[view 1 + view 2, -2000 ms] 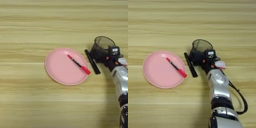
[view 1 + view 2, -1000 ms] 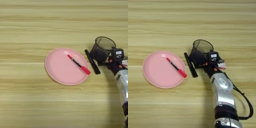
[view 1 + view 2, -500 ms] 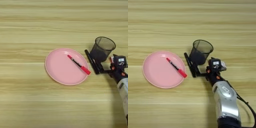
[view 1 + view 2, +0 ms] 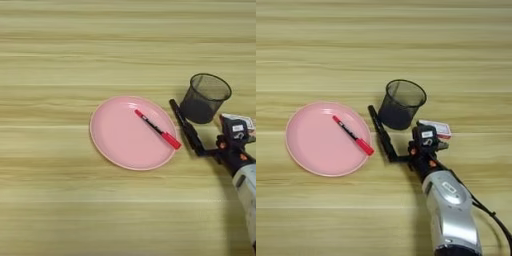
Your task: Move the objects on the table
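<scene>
The robot's tool (image 4: 398,159) reaches the black marker's (image 4: 381,132) near end, grip unreadable; a clean pickup needs fingers squarely across its barrel.

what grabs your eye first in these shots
A round pink plate sits left of centre on the light wooden table, a slim red marker with a red cap lying across it. To its right, a black mesh cup stands, with the silver-armed end effector at an all-black marker.

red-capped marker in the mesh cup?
No. The red-capped marker lies on the pink plate, left of the black mesh cup.
</scene>
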### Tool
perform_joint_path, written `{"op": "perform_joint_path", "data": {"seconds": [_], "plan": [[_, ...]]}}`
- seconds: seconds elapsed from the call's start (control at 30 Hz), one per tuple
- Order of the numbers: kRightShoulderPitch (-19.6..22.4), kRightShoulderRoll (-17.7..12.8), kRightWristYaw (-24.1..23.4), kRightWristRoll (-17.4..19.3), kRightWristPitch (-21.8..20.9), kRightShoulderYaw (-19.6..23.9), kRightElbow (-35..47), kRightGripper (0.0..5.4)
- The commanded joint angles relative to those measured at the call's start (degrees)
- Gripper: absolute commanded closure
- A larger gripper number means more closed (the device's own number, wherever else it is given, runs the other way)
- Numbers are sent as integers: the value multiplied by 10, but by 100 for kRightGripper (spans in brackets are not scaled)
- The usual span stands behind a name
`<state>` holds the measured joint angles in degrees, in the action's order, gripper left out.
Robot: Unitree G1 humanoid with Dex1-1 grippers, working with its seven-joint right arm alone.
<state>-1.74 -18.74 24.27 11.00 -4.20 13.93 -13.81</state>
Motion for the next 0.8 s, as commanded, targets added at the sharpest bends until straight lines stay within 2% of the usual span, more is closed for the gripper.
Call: {"op": "perform_joint_path", "data": {"seconds": [0.03,0.8], "plan": [[16,-12,-2,-1,-6,-1,26,8],[25,-11,-2,-12,-23,-16,-34,8]]}}
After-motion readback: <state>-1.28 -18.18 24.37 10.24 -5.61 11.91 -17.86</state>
